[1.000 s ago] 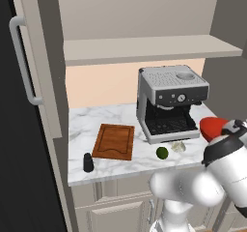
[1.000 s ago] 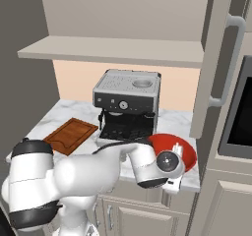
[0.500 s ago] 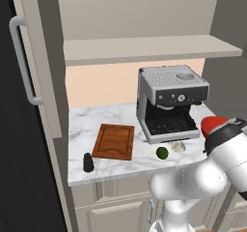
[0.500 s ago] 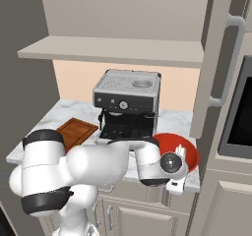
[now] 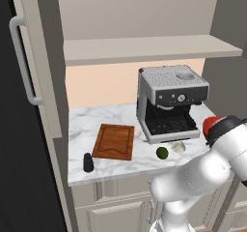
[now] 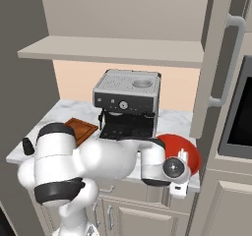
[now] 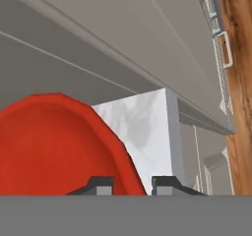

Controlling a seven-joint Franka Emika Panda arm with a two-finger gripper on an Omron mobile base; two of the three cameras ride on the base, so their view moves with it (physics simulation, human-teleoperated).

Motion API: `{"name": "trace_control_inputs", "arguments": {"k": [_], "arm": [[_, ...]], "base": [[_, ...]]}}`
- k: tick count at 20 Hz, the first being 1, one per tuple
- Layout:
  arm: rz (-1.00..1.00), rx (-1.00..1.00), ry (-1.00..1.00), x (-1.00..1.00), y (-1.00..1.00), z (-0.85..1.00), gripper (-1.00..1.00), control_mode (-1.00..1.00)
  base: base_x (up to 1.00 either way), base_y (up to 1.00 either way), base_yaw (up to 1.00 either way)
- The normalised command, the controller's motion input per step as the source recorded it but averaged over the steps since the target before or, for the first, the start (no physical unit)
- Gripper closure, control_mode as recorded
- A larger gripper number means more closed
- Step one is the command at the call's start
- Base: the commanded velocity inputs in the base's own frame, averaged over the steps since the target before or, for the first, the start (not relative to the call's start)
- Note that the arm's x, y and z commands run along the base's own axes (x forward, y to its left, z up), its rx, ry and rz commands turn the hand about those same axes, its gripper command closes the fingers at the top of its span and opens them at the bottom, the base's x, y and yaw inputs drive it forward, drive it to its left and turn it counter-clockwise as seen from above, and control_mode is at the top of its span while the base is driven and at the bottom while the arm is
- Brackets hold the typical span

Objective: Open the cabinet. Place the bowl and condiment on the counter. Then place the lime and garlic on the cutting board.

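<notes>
The glossy red bowl (image 6: 191, 149) sits at the right end of the marble counter (image 5: 91, 124), beside the coffee machine. My gripper (image 7: 132, 185) is at its near rim, with one fingertip (image 7: 101, 185) over the red inside and the other outside, shut on the rim. The bowl (image 7: 54, 146) takes up the lower left of the hand view. A black condiment (image 5: 88, 162) stands at the counter's front left. The cutting board (image 5: 114, 140) lies bare. The lime (image 5: 162, 152) and garlic (image 5: 178, 146) rest in front of the coffee machine. The cabinet stands open, its shelf (image 5: 144, 50) bare.
A silver coffee machine (image 5: 171, 98) stands mid-counter. The open cabinet doors hang out at the left (image 5: 24, 62) and right (image 6: 221, 58). Lower cabinets with drawers (image 7: 216, 43) run under the counter edge. My arm (image 6: 98, 159) stretches across the counter's front.
My hand and the bowl have edged slightly right at the counter's right end. The arm's elbow has swung forward. The other things have not moved.
</notes>
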Motion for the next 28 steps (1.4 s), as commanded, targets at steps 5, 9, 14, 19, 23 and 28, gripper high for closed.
{"name": "trace_control_inputs", "arguments": {"k": [5, 9, 14, 19, 23, 28], "arm": [[-0.02, 0.00, 0.00, 0.28, 0.00, -0.08, 1.00, -1.00], [-0.05, 0.00, 0.00, 0.34, 0.00, -0.02, 1.00, -1.00], [-0.09, 0.00, 0.00, 0.11, 0.14, 0.02, -1.00, -1.00], [-0.09, 0.00, 0.00, 0.00, 0.07, 0.09, -1.00, -1.00], [-0.10, 0.00, 0.00, 0.01, 0.09, 0.09, -1.00, -1.00], [-0.06, 0.02, 0.00, -0.07, 0.01, 0.81, -1.00, -1.00]], "base": [[0.00, 0.00, 0.00], [0.00, 0.00, 0.00], [0.00, 0.00, 0.00], [0.00, 0.00, 0.00], [0.00, 0.00, 0.00], [0.00, 0.00, 0.00]]}}
